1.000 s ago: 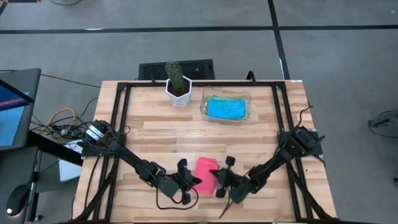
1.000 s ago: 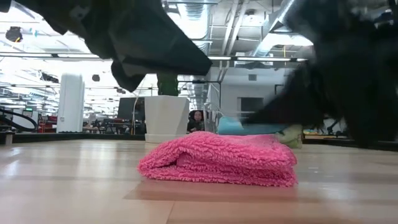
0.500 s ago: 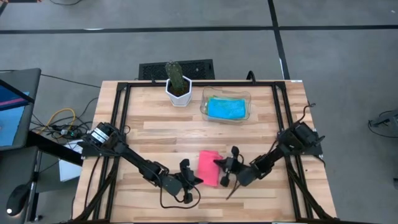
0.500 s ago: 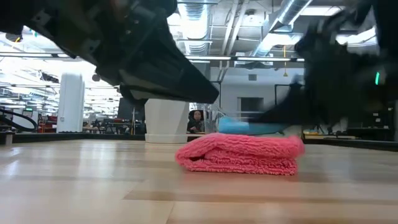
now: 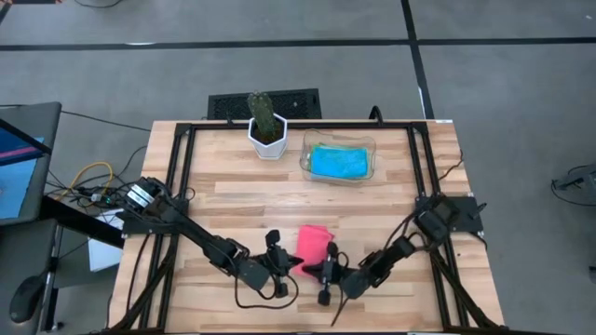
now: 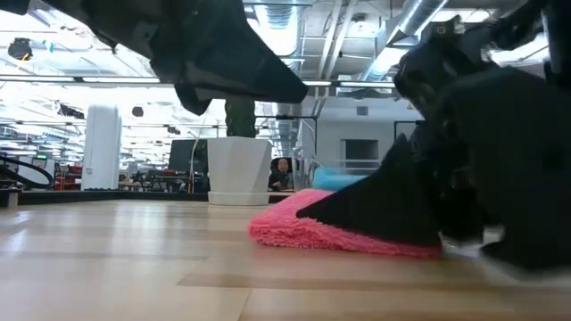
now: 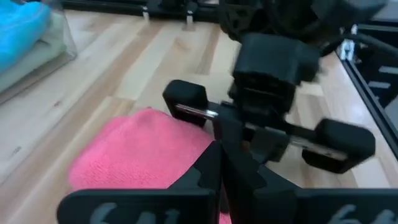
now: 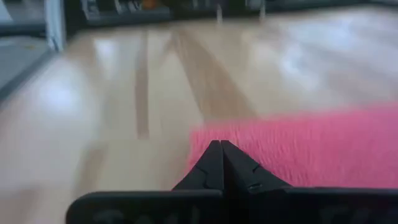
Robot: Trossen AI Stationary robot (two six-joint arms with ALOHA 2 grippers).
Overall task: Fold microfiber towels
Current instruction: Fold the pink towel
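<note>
While both grippers sit closed, the right gripper (image 5: pixel 325 273) seems to touch the pink towel's (image 5: pixel 314 244) edge, left gripper (image 5: pixel 291 263) just beside

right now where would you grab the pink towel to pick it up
Probably the pink towel by its rounded folded edge, the thick side the low view shows on its left, sliding one finger under along the table. It lies flat and folded between the left gripper and right gripper.

both arms reaching low toward the table's near middle, left pincer (image 5: pixel 279 263) closed, right pincer (image 5: pixel 321 273) closed, tips near each other
</note>
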